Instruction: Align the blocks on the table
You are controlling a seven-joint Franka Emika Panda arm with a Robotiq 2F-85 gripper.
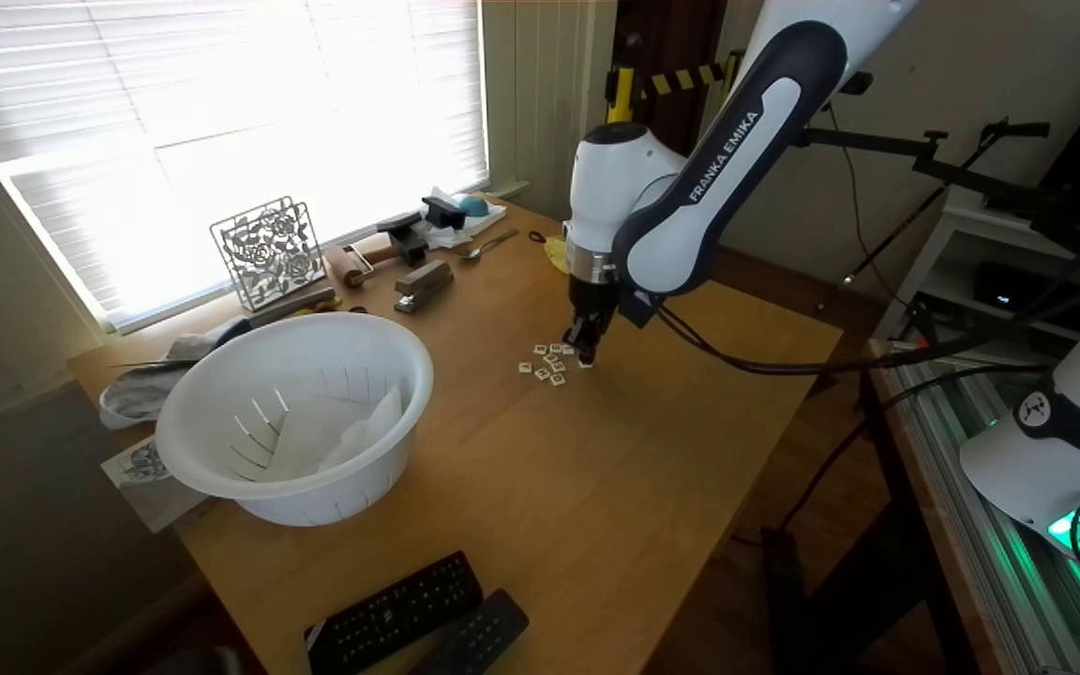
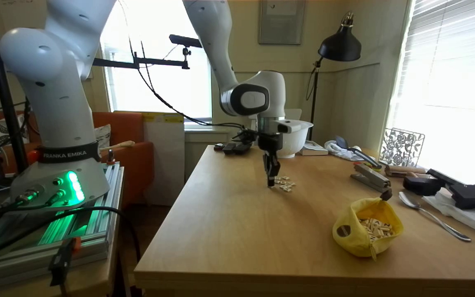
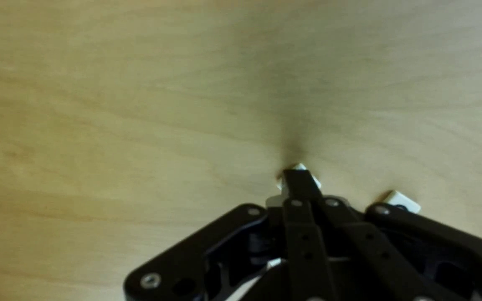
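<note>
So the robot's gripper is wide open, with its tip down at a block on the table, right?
Not quite: the gripper is shut, not wide open; the wrist view shows its two sides pressed together. Its tip is indeed down at a block on the table.

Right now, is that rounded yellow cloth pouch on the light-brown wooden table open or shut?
Open: in an exterior view, the yellow cloth pouch gapes at its top, showing many tiny cream tiles inside.
</note>
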